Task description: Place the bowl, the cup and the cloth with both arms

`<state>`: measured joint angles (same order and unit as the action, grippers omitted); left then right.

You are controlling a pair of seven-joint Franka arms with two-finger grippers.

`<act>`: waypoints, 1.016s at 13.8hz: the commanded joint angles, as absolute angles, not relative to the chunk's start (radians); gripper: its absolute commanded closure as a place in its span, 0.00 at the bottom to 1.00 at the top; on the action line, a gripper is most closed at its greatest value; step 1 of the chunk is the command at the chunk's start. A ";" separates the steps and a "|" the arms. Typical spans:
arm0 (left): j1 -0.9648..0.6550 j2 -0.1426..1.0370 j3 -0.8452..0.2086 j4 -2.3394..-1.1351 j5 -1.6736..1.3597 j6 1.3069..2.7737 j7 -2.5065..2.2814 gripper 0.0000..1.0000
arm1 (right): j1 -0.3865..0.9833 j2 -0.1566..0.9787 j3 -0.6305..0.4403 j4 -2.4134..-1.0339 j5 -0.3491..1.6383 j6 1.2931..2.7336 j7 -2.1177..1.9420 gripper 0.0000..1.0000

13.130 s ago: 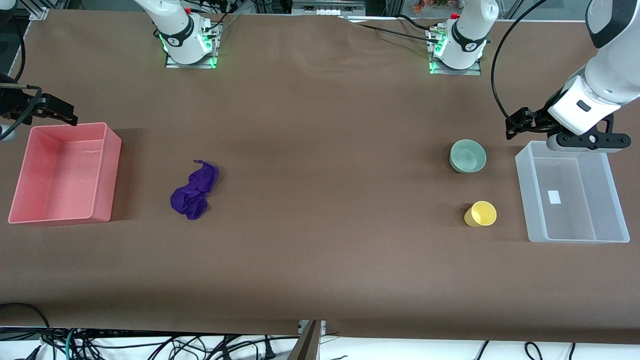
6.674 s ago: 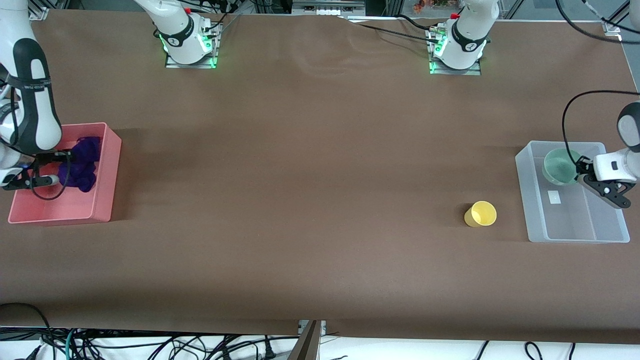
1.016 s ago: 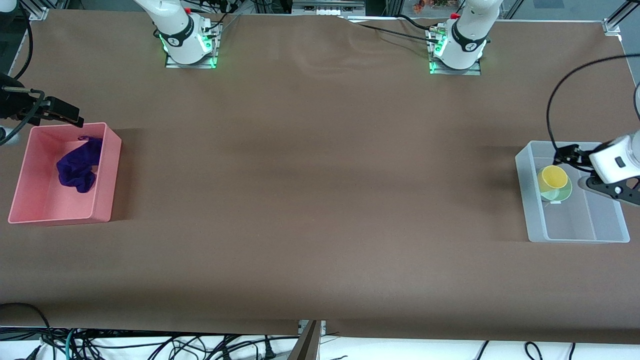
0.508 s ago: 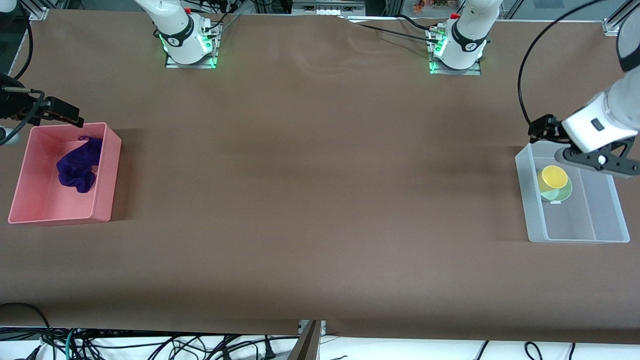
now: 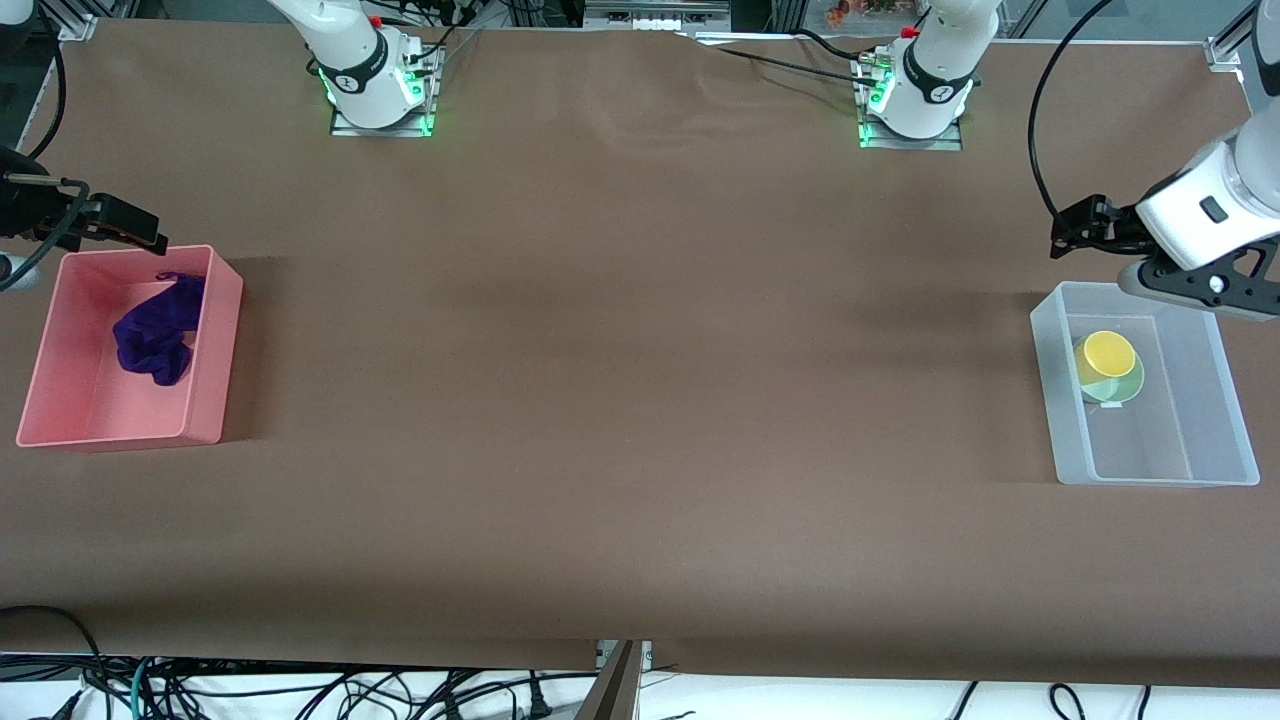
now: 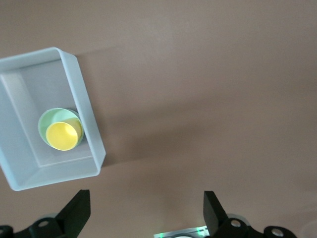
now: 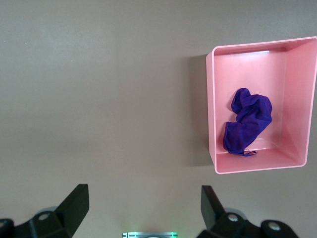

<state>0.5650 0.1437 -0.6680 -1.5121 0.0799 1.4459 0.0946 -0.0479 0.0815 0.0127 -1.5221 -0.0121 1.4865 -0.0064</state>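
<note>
The yellow cup (image 5: pixel 1108 352) stands in the mint-green bowl (image 5: pixel 1120 388) inside the clear bin (image 5: pixel 1150 472) at the left arm's end of the table. My left gripper (image 5: pixel 1075 232) is open and empty, up over the table just off the bin's edge on the bases' side. The left wrist view shows the cup (image 6: pixel 63 135), the bowl (image 6: pixel 49 118) and the bin (image 6: pixel 81 94) below my left gripper (image 6: pixel 147 218). The purple cloth (image 5: pixel 152 335) lies in the pink bin (image 5: pixel 130 432). My right gripper (image 5: pixel 140 232) is open and empty, waiting over that bin's corner. The right wrist view shows the cloth (image 7: pixel 247 120) and the pink bin (image 7: pixel 211 109).
The two arm bases (image 5: pixel 378 95) (image 5: pixel 912 100) with green lights stand along the table's edge farthest from the front camera. Brown table (image 5: pixel 640 350) stretches between the two bins. Cables (image 5: pixel 300 690) hang below the table's nearest edge.
My left gripper has risen and shifted only a little, leaving the cup in the bowl. The right arm has not moved.
</note>
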 commanded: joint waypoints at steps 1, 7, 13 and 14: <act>0.372 0.097 -0.469 -1.555 0.041 1.477 0.086 0.00 | -0.052 0.092 0.012 -1.491 0.005 1.465 -0.011 0.00; 0.031 -0.033 -0.123 -1.727 0.011 1.640 -0.090 0.00 | -0.054 0.092 0.011 -1.491 0.005 1.466 -0.011 0.00; -0.023 -0.104 -0.069 -1.838 -0.037 1.689 -0.133 0.00 | -0.054 0.092 0.011 -1.491 0.005 1.466 -0.011 0.00; -0.023 -0.101 -0.068 -1.833 -0.035 1.689 -0.126 0.00 | -0.054 0.092 0.011 -1.491 0.005 1.466 -0.011 0.00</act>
